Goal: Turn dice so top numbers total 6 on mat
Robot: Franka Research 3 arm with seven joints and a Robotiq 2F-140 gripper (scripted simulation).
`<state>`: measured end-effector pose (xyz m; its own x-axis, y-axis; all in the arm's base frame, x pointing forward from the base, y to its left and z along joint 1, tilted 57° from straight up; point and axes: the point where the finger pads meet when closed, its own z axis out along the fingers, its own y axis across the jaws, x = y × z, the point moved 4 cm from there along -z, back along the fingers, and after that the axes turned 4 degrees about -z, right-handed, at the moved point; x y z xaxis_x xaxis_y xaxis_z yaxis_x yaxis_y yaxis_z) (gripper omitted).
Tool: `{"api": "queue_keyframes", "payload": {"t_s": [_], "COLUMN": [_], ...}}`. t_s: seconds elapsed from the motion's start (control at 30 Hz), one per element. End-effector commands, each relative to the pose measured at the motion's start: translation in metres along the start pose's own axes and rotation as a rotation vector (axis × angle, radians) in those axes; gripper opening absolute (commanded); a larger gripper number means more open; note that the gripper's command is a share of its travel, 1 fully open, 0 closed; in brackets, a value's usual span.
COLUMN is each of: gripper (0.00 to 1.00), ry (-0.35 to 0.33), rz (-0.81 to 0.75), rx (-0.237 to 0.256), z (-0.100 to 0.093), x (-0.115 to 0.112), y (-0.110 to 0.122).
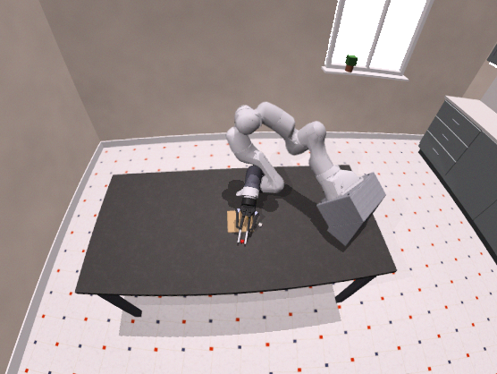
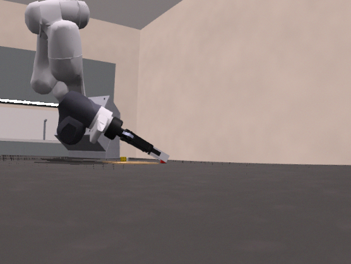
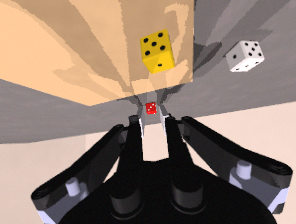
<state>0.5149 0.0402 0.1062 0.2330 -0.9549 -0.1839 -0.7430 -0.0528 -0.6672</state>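
My gripper (image 1: pixel 242 243) (image 2: pixel 165 158) (image 3: pixel 151 113) points obliquely down past the mat, its fingers slightly open. The small red die (image 1: pixel 242 241) (image 2: pixel 163 162) (image 3: pixel 151 108) is at table level between the fingertips, off the mat; its pips are too small to read surely. The tan mat (image 1: pixel 231 222) (image 2: pixel 140 163) (image 3: pixel 50 60) lies flat, partly under the gripper. The yellow die (image 2: pixel 123 159) (image 3: pixel 157 50) sits on the mat near its edge, showing a five and a brighter face with one pip. The white die (image 1: pixel 260 225) (image 3: pixel 245 56) lies on the table beside the mat, several pips visible.
The dark table (image 1: pixel 156 250) (image 2: pixel 189 215) extends around the mat. The grey robot base (image 1: pixel 350 210) stands at the table's right side in the top view. The arm reaches over the back of the table and hides part of the mat there.
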Motion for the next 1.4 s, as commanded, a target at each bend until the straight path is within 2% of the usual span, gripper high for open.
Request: {"api": "queue_keyframes", "payload": {"t_s": [0.0, 0.47, 0.87, 1.13, 1.37], "gripper": [0.19, 0.19, 0.19, 0.19, 0.19], "ry": [-0.003, -0.003, -0.003, -0.003, 0.003], "rz": [-0.004, -0.004, -0.004, -0.004, -0.004], "rx": [0.000, 0.000, 0.000, 0.000, -0.002], "z": [0.000, -0.001, -0.039, -0.049, -0.050], "x": [0.000, 0.000, 0.000, 0.000, -0.001], "y": [0.000, 0.000, 0.000, 0.000, 0.000]}}
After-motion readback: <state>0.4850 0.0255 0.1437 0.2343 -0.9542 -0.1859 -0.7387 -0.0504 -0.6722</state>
